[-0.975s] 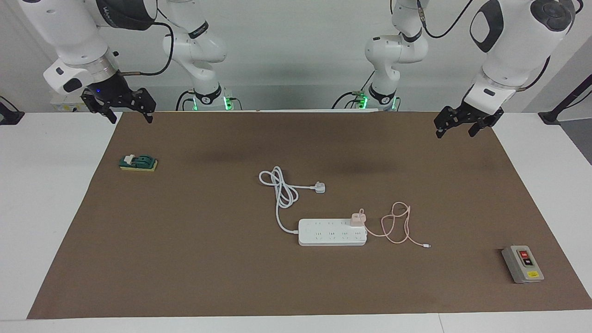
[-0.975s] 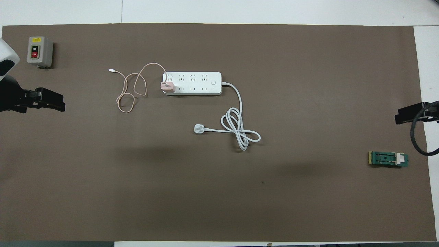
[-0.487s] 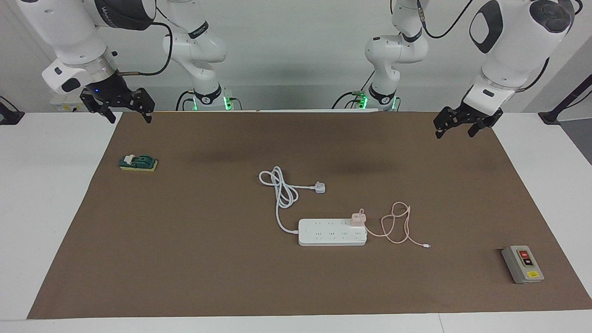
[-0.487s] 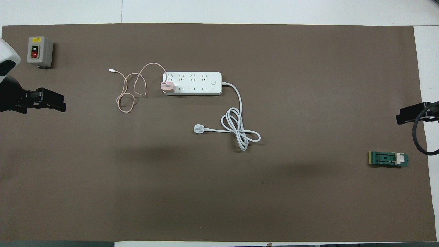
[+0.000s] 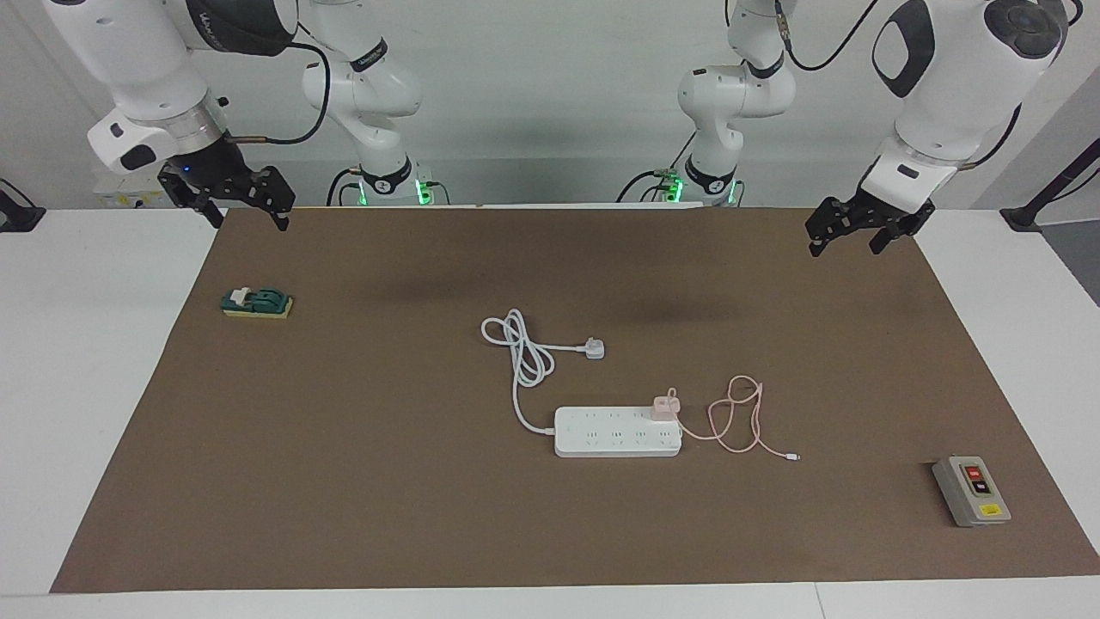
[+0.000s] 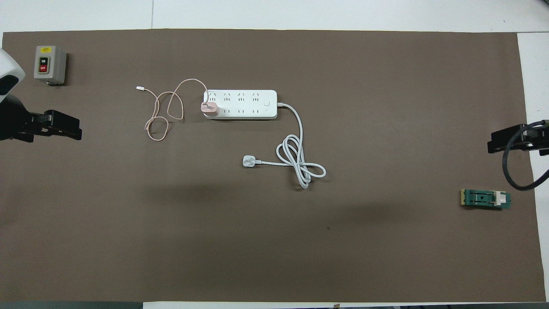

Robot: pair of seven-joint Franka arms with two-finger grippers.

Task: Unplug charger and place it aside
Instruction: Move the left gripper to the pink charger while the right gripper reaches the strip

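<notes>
Nothing of the task is yet done, so far as can be judged. The charger [image 5: 664, 406] is seen plugged into the end socket of the white power strip [image 5: 617, 432], at the strip's end toward the left arm's side of the table, on the row nearer to the robots. Its thin pink cable [image 5: 735, 421] is laid in loose loops on the brown mat [image 5: 344, 481] beside that end of the strip, and it ends in a small connector [image 5: 794, 456] lying free on the mat. The gripping, the pulling out and the setting aside are all left to be done.

The left gripper [image 5: 849, 232] is held in the air over the middle of the mat's side edge at the left arm's end; its fingers are spread and nothing is held. The right gripper [image 5: 234, 199] is held over the matching place at the right arm's end; its fingers are likewise spread and empty. Both are well apart from the charger.

The strip's thick white cord [image 5: 522, 361] is coiled on the mat nearer to the robots than the strip, with its white plug [image 5: 595, 348] lying loose. A grey switch box [image 5: 971, 490] stands near the mat's corner at the left arm's end, farthest from the robots. A small green device [image 5: 256, 303] lies near the right arm's end. Nothing stands directly over the charger; the cable loops and the unanchored strip are judged the likeliest hindrances, since the strip could be lifted with the plug.
</notes>
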